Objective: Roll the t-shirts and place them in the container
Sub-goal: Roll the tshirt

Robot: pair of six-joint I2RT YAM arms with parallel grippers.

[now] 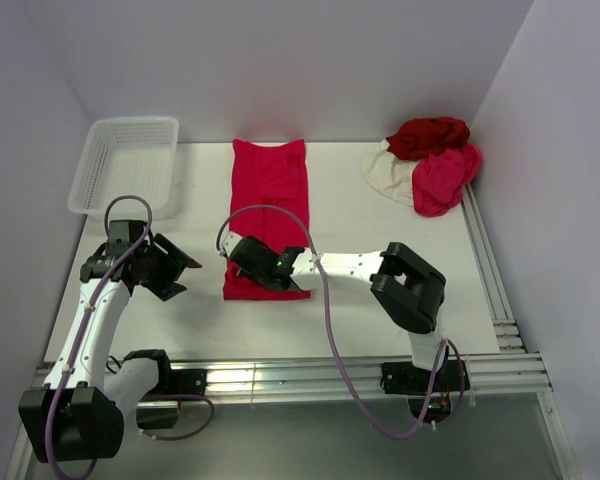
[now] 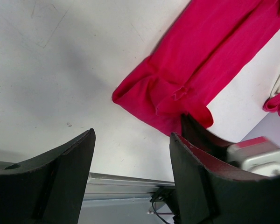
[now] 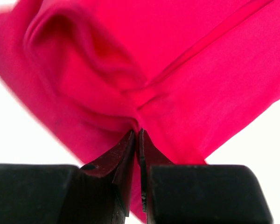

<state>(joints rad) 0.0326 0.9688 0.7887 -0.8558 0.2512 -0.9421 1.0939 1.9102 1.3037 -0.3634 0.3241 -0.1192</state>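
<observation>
Crimson shirt (image 1: 268, 200) is lying folded into a long strip in the middle of the table (image 1: 380, 230), its long axis running from the near edge straight toward the back wall. Right gripper (image 3: 137, 135) is sitting at the strip's near end, jaws drawn almost together and pinching a bunched fold of cloth. Left gripper (image 2: 131, 135) is hovering wide and empty just left of that same end, apart from the cloth. Judgement: the roll is going to travel away from the arms, along the strip. The right arm is the nearer one; the left is needing a sideways approach. Other shirts (image 1: 430, 160) are lying piled at the far right.
</observation>
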